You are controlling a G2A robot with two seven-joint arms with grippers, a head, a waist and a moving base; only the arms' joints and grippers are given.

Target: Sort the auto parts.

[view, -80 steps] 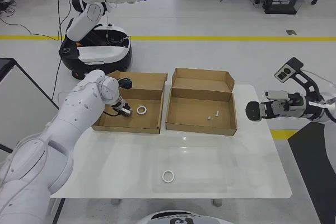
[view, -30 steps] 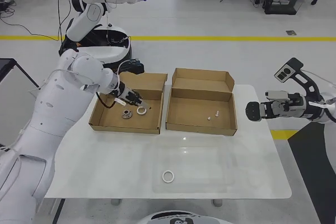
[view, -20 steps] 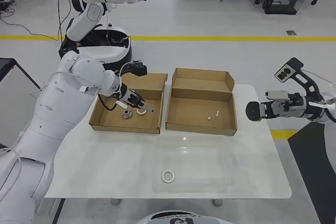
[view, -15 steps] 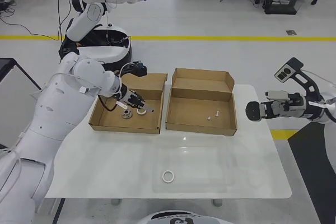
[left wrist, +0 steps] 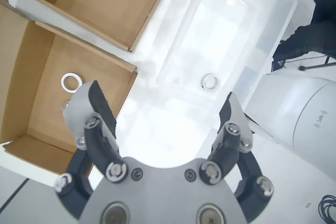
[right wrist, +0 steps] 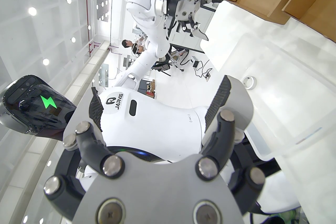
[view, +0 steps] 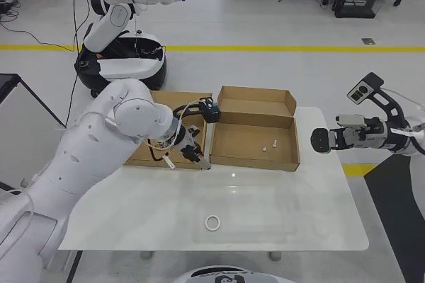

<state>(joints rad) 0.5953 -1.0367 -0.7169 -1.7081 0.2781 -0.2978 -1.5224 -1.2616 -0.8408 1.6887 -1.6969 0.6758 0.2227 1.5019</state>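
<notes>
In the top view, the left gripper (view: 192,151) is being held over the corner of the left cardboard box (view: 188,101) nearest the clear tray (view: 292,212). The white ring (view: 212,223) is lying flat in that tray, toward the table's front edge and well apart from the gripper. The right gripper (view: 319,139) is being kept off the table's right side, beyond the right cardboard box (view: 251,141), so the left arm is being judged the nearer. In the left wrist view, the fingers (left wrist: 99,101) are being held spread with nothing between them. The ring (left wrist: 210,81) is being seen ahead, past the box corner; being round, it offers no long axis to align with. In the right wrist view, that gripper is likewise being held spread and empty. The glossy white table (view: 142,212) and the tray's low clear walls are being judged the likely hindrance, within an open, pale-floored room.
</notes>
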